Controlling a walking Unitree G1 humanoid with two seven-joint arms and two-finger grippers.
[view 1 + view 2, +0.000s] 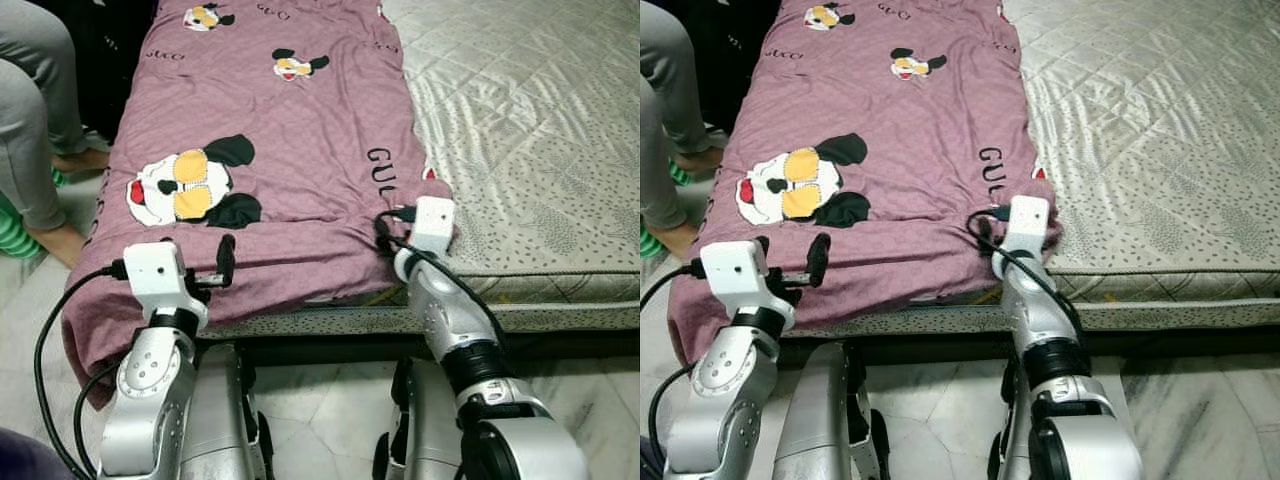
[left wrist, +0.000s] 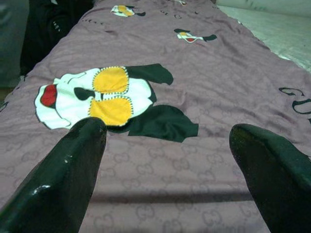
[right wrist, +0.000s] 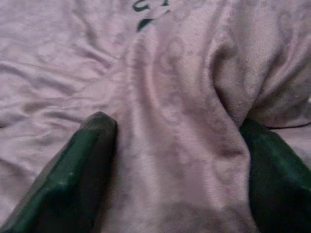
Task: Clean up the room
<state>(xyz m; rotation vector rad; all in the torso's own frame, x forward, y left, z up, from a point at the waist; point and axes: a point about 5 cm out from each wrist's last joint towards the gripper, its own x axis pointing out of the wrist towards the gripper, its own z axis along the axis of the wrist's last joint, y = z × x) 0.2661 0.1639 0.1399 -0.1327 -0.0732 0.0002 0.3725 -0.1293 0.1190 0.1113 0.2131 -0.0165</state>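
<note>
A mauve blanket [image 1: 290, 150] printed with cartoon mice and black lettering covers the left half of the bed. It hangs over the foot edge and the left side. My left gripper [image 2: 165, 170] hovers open just above the blanket's near edge, pointing at the big mouse print [image 2: 104, 97], with nothing between its fingers. My right gripper [image 3: 177, 170] is at the blanket's near right corner. Its fingers [image 3: 77, 170] stand apart on either side of a bunched ridge of fabric. In the head views the white wrist block [image 1: 432, 222] hides them.
The bare quilted mattress [image 1: 530, 130] takes up the bed's right half. A person's legs in grey trousers [image 1: 30, 110] stand by the bed's left side, beside something green and striped [image 1: 12, 235]. Pale tiled floor [image 1: 330, 410] lies below the bed's foot.
</note>
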